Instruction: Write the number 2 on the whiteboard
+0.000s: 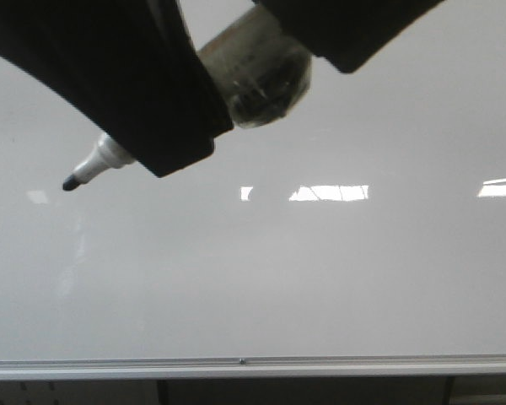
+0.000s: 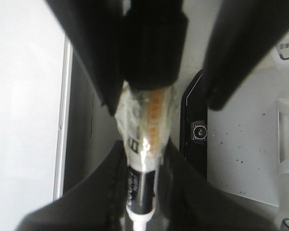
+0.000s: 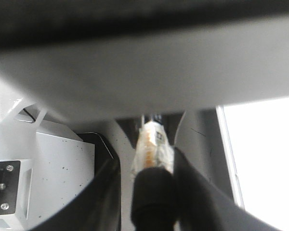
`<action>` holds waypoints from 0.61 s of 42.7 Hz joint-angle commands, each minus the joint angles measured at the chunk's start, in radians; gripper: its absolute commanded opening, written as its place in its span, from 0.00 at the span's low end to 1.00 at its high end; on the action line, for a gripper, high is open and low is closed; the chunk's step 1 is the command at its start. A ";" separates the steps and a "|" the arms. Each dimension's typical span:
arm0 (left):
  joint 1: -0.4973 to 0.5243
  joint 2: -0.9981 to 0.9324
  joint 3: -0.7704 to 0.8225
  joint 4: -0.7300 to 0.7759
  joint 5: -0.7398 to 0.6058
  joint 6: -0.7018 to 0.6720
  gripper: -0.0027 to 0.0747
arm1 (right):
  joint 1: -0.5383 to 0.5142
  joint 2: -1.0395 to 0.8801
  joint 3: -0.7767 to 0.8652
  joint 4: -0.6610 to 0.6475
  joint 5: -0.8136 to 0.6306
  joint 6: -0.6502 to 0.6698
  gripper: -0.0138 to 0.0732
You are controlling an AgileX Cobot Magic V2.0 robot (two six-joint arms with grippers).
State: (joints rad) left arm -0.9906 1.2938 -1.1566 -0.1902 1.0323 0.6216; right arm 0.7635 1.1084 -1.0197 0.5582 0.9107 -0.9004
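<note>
Left gripper point(image 2: 142, 211) clamps a marker point(image 1: 97, 164) wrapped in clear tape, dark tip pointing left, well away from the whiteboard point(image 1: 320, 278). Right gripper point(image 3: 151, 192) sits around the marker's black cap end point(image 3: 151, 199); can't tell if it's actually gripping. Board surface shows only light reflections point(image 1: 329, 193), silver rail point(image 1: 253, 366) along one edge.

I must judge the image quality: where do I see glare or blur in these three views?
Front view: bright rectangular glare patches on the whiteboard; the marker tip is fairly sharp, the dark claw parts near the lens soft. Left wrist view: the left claw is blurred around the marker. Right wrist view: the near gripper parts are out of focus, with an overexposed white area.
</note>
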 commanded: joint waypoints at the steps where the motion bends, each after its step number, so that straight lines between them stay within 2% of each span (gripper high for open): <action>1: -0.006 -0.024 -0.031 -0.020 -0.048 -0.002 0.01 | 0.003 -0.014 -0.033 0.037 -0.030 -0.011 0.34; 8: -0.006 -0.024 -0.031 -0.020 -0.051 -0.002 0.04 | 0.003 -0.014 -0.033 0.036 -0.030 -0.011 0.20; 12: -0.006 -0.024 -0.031 -0.020 -0.053 -0.002 0.21 | 0.002 -0.014 -0.033 0.036 -0.032 -0.011 0.16; 17: 0.004 -0.036 -0.031 -0.011 -0.058 -0.004 0.52 | 0.002 -0.014 -0.033 0.033 -0.033 -0.008 0.15; 20: 0.032 -0.062 -0.031 -0.009 -0.056 -0.022 0.63 | -0.001 -0.014 -0.034 -0.005 -0.026 0.013 0.15; 22: 0.058 -0.086 -0.029 -0.009 -0.036 -0.046 0.67 | -0.011 -0.017 -0.034 -0.049 -0.020 0.044 0.15; 26: 0.131 -0.146 0.007 -0.009 -0.016 -0.057 0.65 | -0.052 -0.028 -0.034 -0.136 -0.001 0.130 0.15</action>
State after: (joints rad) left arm -0.9101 1.2189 -1.1476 -0.1884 1.0336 0.5881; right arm 0.7442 1.1084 -1.0197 0.4693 0.9265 -0.8414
